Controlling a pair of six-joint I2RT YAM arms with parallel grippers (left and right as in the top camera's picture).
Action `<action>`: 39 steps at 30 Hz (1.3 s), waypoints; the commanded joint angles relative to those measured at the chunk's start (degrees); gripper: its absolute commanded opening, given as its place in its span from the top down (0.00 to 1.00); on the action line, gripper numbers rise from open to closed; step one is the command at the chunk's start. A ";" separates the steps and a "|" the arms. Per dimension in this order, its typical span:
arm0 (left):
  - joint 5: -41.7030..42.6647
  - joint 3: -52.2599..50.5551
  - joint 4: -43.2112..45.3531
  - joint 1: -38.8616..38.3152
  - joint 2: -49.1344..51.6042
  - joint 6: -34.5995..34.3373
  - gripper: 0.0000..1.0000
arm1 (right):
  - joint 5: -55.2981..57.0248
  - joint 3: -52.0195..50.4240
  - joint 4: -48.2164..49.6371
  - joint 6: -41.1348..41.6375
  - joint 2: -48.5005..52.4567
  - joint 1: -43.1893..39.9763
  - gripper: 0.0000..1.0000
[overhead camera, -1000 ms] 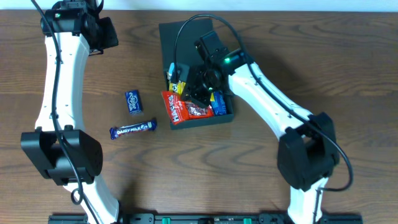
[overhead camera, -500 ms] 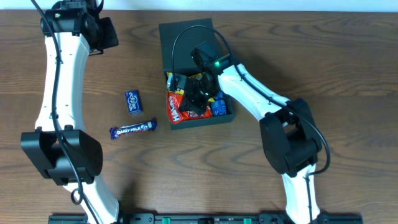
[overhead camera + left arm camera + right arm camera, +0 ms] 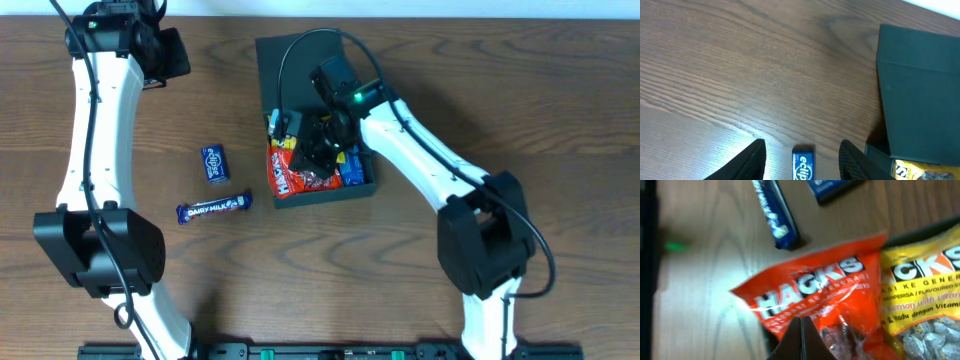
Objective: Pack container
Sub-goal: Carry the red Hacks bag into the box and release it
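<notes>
The overhead camera looks straight down from well above the tabletop (image 3: 520, 90), with both arm bases at 6 o'clock. The left wrist camera hangs high near 11 o'clock of that view, looking past its own fingers (image 3: 747, 162) at the blue packet (image 3: 802, 165) and the box (image 3: 920, 90), both shared with overhead. The right wrist camera sits very close over the red bag (image 3: 815, 300), its fingers (image 3: 794, 342) at 6 o'clock and the chocolate bar (image 3: 774, 212) at 11 o'clock, which overhead also shows.

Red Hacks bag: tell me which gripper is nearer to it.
Right. The right gripper is directly over the red bag inside the box, fingertips at its wrapper. The left gripper is far off, toward the overhead view's top left.
</notes>
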 commanded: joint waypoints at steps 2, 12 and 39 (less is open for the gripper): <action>0.22 -0.28 -0.15 0.02 -0.37 1.22 0.52 | -2.73 0.00 -0.35 -3.19 -0.07 1.70 0.99; 0.20 -0.28 -0.44 0.02 -0.37 1.25 0.52 | 0.83 -0.92 2.75 -2.03 6.71 2.86 0.99; 10.49 -10.60 2.71 -0.20 -0.26 -0.55 0.55 | 8.04 12.37 -5.97 9.11 -0.04 -8.24 0.99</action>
